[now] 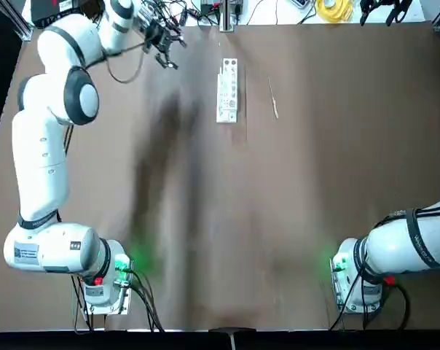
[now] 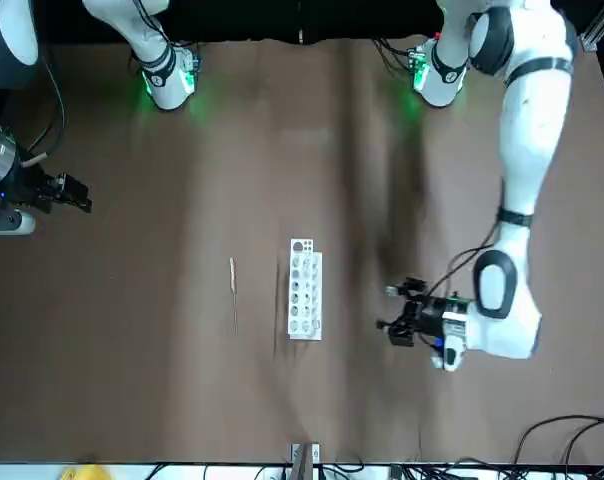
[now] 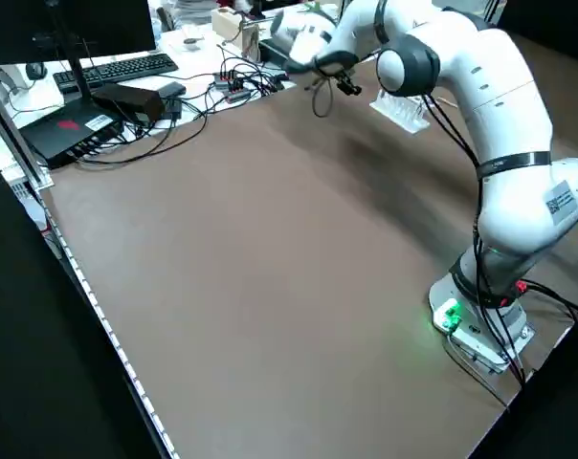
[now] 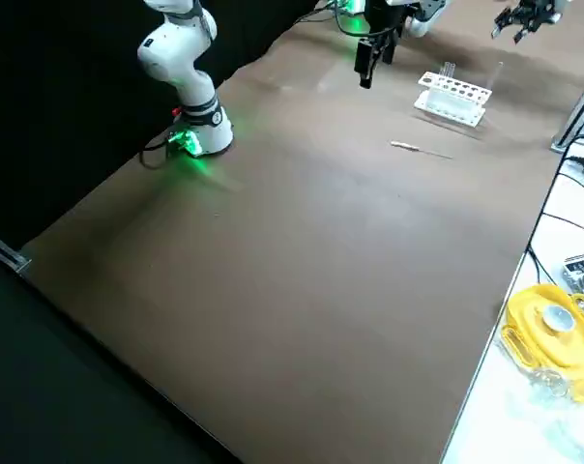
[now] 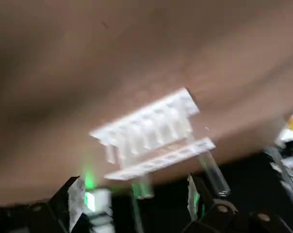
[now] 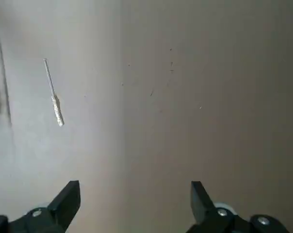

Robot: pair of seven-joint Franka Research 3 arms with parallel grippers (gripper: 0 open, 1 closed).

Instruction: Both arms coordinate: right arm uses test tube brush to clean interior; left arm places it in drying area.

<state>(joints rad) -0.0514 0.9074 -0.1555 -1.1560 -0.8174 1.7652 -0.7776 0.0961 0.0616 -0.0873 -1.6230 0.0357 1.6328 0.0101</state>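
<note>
The drying area, a small white rack [image 1: 227, 91] with a row of holes, lies at the table's far middle. Two clear tubes stand in it. The test tube brush [image 1: 273, 98], a thin pale stick, lies flat just right of the rack [image 2: 304, 290]. My left gripper [image 1: 166, 45] hovers open to the rack's left, near the far edge, with nothing between its fingers [image 5: 76, 198]. My right gripper [image 2: 74, 195] hangs open high over the table's right side, well apart from the brush [image 6: 54, 99], and holds nothing.
Cables, a keyboard and black boxes [image 3: 88, 124] crowd the bench beyond the table's far edge. A yellow object [image 4: 553, 333] lies there too. Bare brown table [image 1: 227, 240] stretches from the rack to the two green-lit bases [image 1: 118, 266].
</note>
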